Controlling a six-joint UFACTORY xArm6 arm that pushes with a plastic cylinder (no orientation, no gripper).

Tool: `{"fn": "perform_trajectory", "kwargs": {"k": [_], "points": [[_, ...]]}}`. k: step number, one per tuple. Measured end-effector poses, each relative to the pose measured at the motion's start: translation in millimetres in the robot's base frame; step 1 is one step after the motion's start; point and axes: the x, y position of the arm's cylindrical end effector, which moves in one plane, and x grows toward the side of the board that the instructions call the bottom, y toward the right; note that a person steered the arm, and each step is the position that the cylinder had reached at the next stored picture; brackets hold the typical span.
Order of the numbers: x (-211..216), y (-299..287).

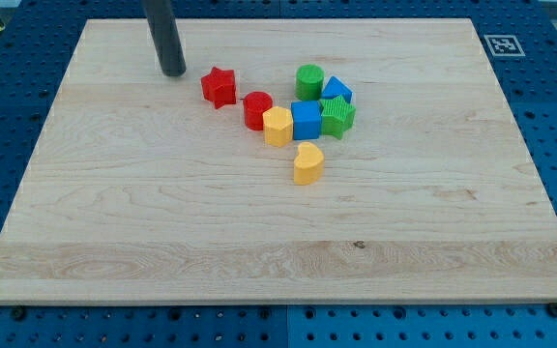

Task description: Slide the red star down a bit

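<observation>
The red star (pixel 219 87) lies on the wooden board (pixel 162 213), left of the block cluster and apart from it. My tip (pixel 173 72) rests on the board just to the star's upper left, a short gap away. A red cylinder (pixel 257 109) sits to the star's lower right.
A cluster stands at the view's centre: a yellow hexagonal block (pixel 277 127) touching the red cylinder, a blue cube (pixel 306 120), a green star (pixel 337 116), a green cylinder (pixel 308 82), a blue block (pixel 337 92). A yellow heart (pixel 307 163) lies below. A marker tag (pixel 502 44) is at top right.
</observation>
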Motion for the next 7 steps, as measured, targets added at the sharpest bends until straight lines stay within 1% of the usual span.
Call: {"fn": "perform_trajectory", "kwargs": {"k": [1,2,3,5,6,7], "points": [[-8,33],[3,49],[17,49],[17,27],[22,30],[29,49]]}}
